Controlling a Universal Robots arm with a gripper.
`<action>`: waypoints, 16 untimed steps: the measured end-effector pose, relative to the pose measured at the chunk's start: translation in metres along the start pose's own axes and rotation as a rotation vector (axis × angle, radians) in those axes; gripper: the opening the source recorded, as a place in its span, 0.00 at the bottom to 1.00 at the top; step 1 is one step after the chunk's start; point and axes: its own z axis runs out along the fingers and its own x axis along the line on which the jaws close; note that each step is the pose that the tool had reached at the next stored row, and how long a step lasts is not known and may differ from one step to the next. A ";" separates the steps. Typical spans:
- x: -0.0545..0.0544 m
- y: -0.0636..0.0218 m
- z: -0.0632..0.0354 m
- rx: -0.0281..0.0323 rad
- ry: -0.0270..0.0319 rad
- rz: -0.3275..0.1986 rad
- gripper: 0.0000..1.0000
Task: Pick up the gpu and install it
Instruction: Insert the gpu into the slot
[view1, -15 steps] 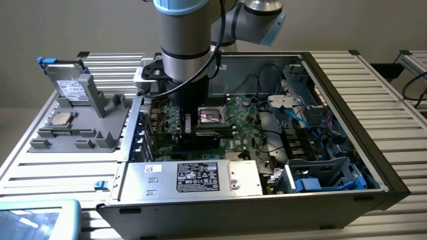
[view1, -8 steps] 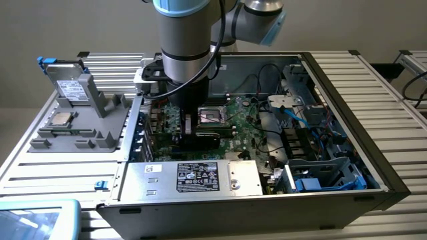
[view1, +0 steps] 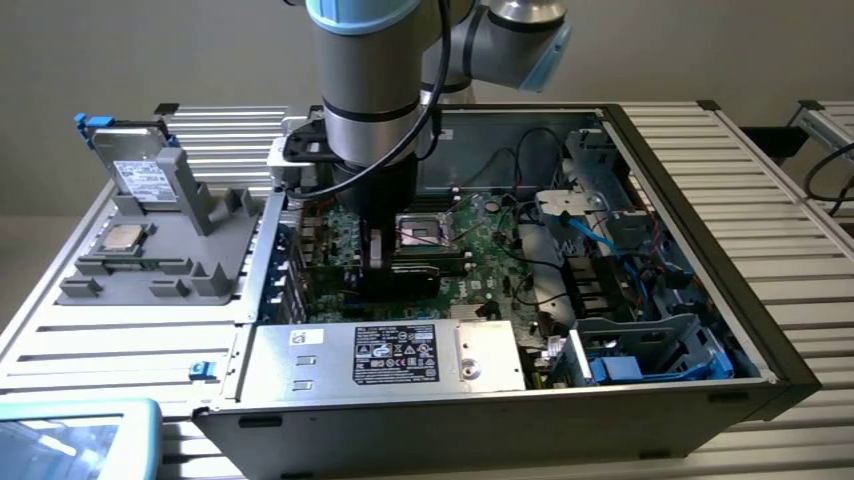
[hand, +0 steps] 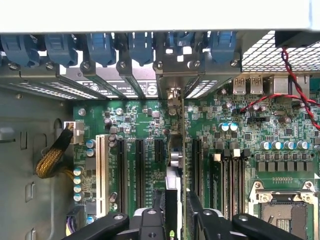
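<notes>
- The gpu (hand: 174, 197) stands on edge between the gripper's (hand: 175, 220) fingers, low over the motherboard (hand: 240, 135) inside the open computer case (view1: 747, 330); its long axis runs toward 12 o'clock in the wrist view, in line with the black expansion slots (hand: 139, 170) beside it
- The fingers (hand: 197, 212) flank the card closely, one on each face; whether they grip it or have let go cannot be told
</notes>
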 end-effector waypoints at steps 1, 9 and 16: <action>0.000 0.0000 0.0000 0.0000 0.0000 0.000 0.41; 0.000 0.0002 -0.0103 -0.0012 0.0003 0.000 0.47; 0.000 0.0002 -0.0176 -0.0021 0.0003 0.000 0.47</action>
